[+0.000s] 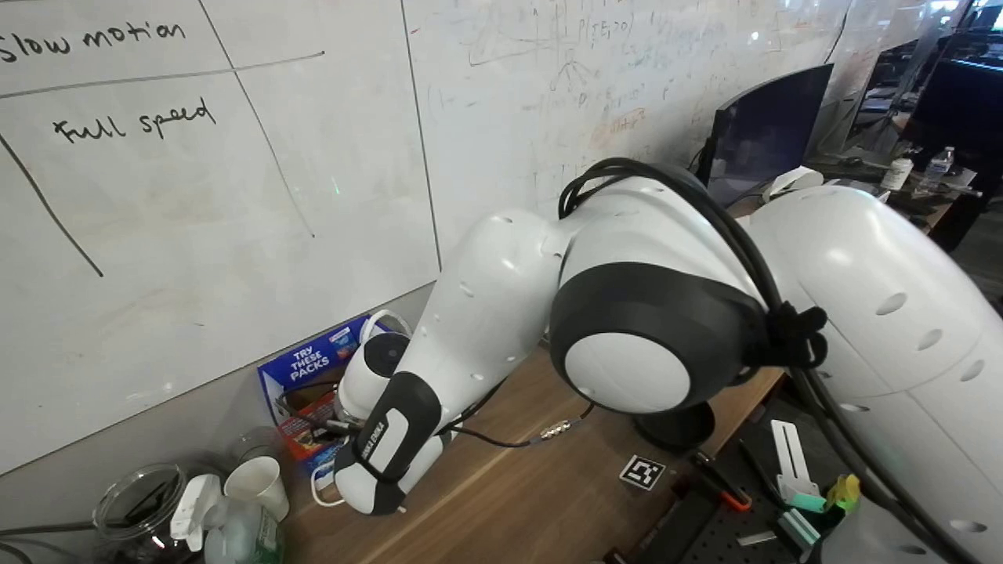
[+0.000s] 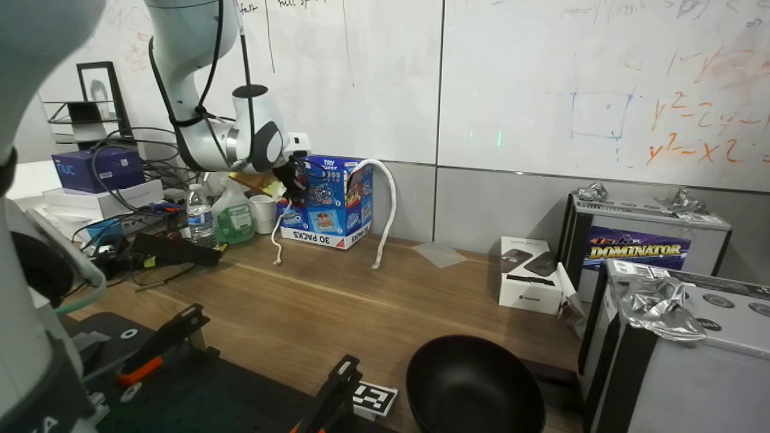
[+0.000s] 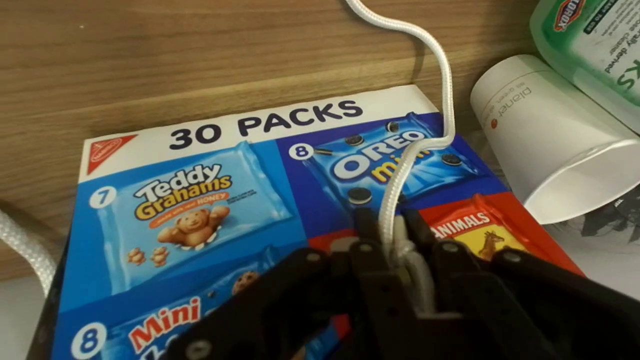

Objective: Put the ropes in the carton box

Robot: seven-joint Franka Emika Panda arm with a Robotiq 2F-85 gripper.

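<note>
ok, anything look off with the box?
Yes, mismatched print: on the box, "30 PACKS" is upside down but "TRY THESE PACKS" upright. White rope also trails outside its front and side onto the table, not yet stowed.

White ropes droop, lower ends outside the open blue box.

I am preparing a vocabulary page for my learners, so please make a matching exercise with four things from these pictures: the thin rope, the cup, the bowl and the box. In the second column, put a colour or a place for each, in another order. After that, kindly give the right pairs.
Column one:
1. thin rope
2. cup
3. bowl
4. box

Column two:
a. black
b. blue, marked 30 PACKS
c. partly in the gripper
d. between the box and the spray bottle

Right pairs: 1-c; 2-d; 3-a; 4-b
</note>
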